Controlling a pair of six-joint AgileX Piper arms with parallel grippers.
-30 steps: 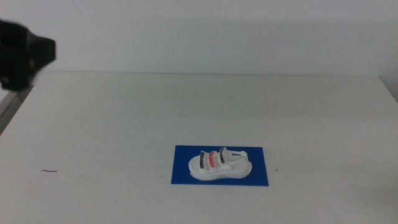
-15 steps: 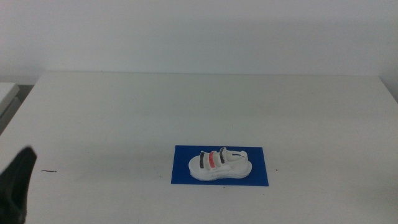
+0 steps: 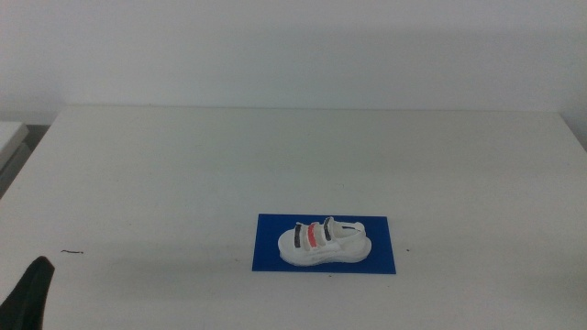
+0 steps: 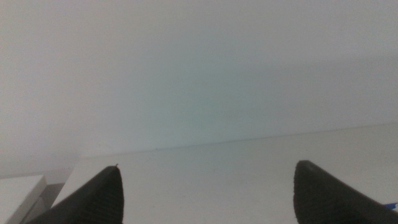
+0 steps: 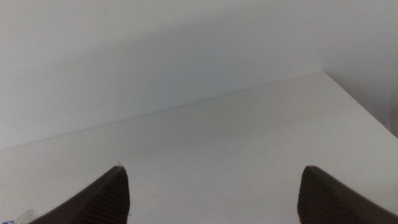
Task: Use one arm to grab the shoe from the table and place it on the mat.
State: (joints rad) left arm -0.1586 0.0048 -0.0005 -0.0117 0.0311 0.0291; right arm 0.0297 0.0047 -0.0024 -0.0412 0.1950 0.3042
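The white shoe [image 3: 325, 243], with its dark, red and white straps, lies on its sole on the deep-blue mat [image 3: 275, 249], a little right of the table's middle near the front. My left gripper [image 4: 208, 167] is open and empty. Only a dark tip of it [image 3: 32, 293] shows at the bottom-left corner of the middle view, far left of the shoe. My right gripper [image 5: 213, 168] is open and empty, and it is out of the middle view. A sliver of the mat [image 4: 392, 206] shows in the left wrist view.
The white table [image 3: 183, 165] has a small dark scratch mark [image 3: 72, 252] near its front left. Its far edge meets a plain pale wall. A pale surface [image 3: 9, 137] lies beyond the table's left edge.
The left arm has dropped from the upper left down to the bottom-left corner of the middle view and sunk further out. The shoe and mat have not moved.
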